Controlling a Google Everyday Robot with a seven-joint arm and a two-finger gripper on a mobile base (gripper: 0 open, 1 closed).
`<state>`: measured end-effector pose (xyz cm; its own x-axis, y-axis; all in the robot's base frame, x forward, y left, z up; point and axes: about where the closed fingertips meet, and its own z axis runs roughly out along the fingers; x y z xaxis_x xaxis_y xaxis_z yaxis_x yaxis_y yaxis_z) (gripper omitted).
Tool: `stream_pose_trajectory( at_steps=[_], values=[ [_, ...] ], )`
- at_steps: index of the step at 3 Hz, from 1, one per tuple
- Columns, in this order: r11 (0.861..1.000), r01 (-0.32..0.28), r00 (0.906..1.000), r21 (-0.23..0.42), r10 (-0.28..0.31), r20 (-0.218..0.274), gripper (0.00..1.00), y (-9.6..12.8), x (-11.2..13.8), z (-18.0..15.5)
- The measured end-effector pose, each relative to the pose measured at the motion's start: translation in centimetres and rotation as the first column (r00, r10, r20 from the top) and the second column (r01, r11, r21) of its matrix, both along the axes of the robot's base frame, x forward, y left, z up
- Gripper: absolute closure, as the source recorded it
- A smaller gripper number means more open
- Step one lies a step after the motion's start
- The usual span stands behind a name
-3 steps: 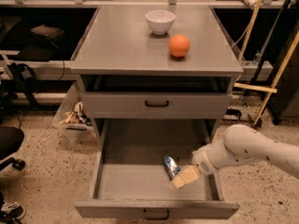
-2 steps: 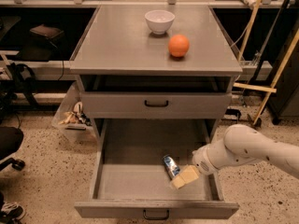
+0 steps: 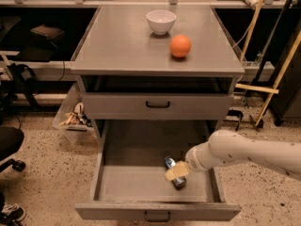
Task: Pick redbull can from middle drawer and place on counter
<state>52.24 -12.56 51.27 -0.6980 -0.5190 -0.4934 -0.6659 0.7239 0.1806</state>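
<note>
The redbull can [image 3: 172,169], blue and silver, lies on its side on the floor of the open middle drawer [image 3: 127,182], right of its centre. My gripper [image 3: 177,172] reaches in from the right on a white arm [image 3: 244,149] and sits right over the can, with a tan fingertip [image 3: 174,173] covering its middle. The grey counter [image 3: 122,41] above holds no can.
A white bowl [image 3: 161,20] and an orange ball [image 3: 180,46] stand on the counter. The upper drawer [image 3: 157,105] is shut. A clear bin of clutter [image 3: 73,119] sits left of the cabinet. Wooden sticks [image 3: 263,86] lean at the right. A chair base [image 3: 9,147] is at far left.
</note>
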Motion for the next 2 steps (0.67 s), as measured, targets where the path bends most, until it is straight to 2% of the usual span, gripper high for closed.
stream_pose_trajectory(
  at_steps=[1, 2],
  values=[
    [0.997, 0.076, 0.9970, -0.011, -0.076, 0.015, 0.00, 0.49, 2.44, -0.56],
    [0.997, 0.071, 0.9973, 0.004, -0.071, -0.016, 0.00, 0.77, 2.39, -1.43]
  ],
)
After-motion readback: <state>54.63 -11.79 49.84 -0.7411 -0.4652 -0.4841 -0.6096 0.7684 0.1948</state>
